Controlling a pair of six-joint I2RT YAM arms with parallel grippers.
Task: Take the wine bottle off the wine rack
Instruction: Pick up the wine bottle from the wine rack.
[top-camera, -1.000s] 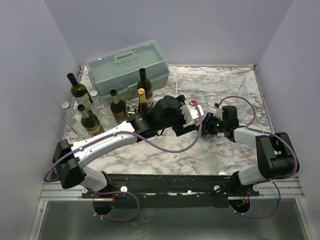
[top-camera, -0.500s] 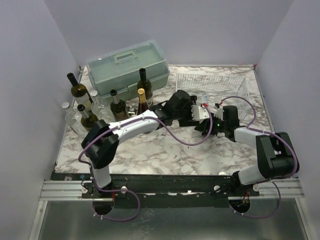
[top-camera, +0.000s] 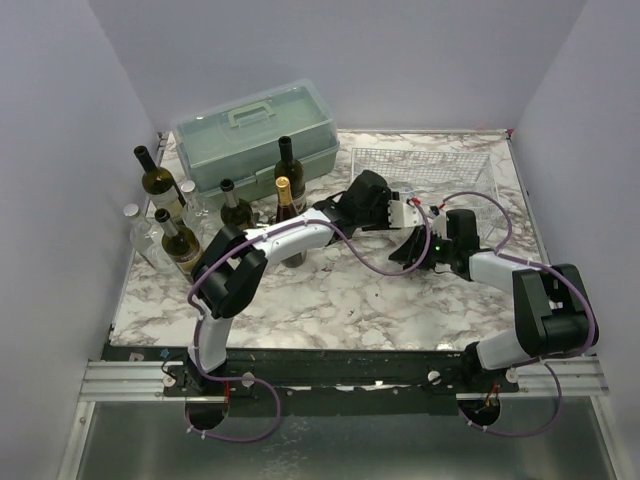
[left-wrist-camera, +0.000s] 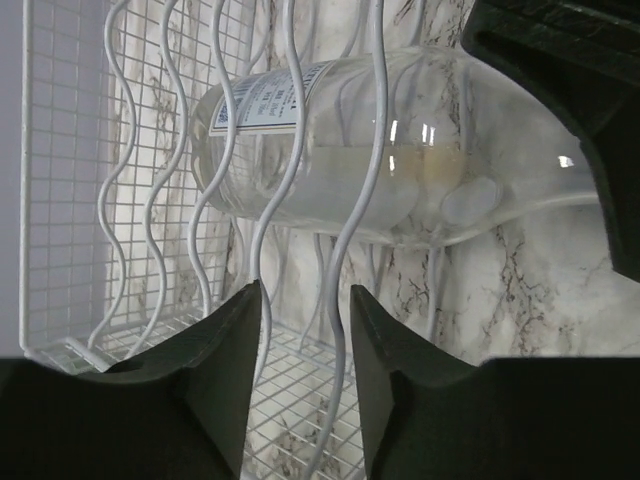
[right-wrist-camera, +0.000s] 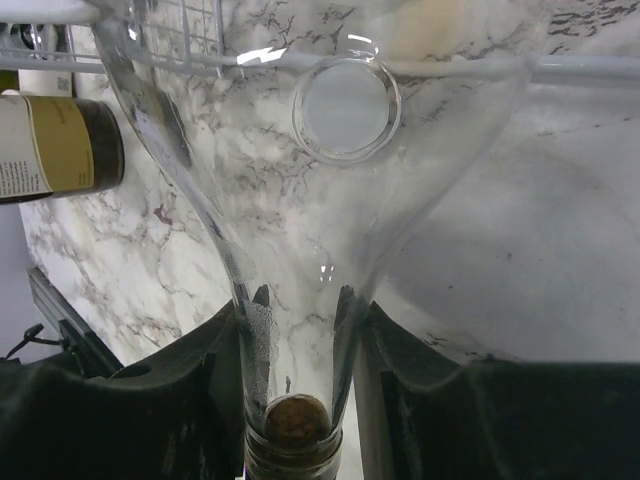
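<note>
Looking at a clear glass wine bottle (left-wrist-camera: 400, 150) here, smooth and rounded, white printed label on the body, lying on its side in the wine rack (top-camera: 445, 160) up at 1 o'clock on the table (top-camera: 330, 300). Thin white wire for the rack: fine square grid on the floor and walls, wavy rods across as cradles. Marble-look top, white with grey veins.

Down by the right pincer (right-wrist-camera: 300, 300): clamped on the bottle's neck, black fingers either side, brown cork (right-wrist-camera: 295, 420) at 6 o'clock, glass shoulder flaring out toward 12.

Over to the left pincer (left-wrist-camera: 305, 295): fingers narrowly apart, straddling one wavy rod, not squeezing anything as far as can be told. Bottle body up at 12 to 1 o'clock from there, near but not touching.

Also spotted: dark glass bottles (top-camera: 182, 248) standing at 10 o'clock and a grey-green plastic toolbox (top-camera: 255, 135) with a handle at 11.
</note>
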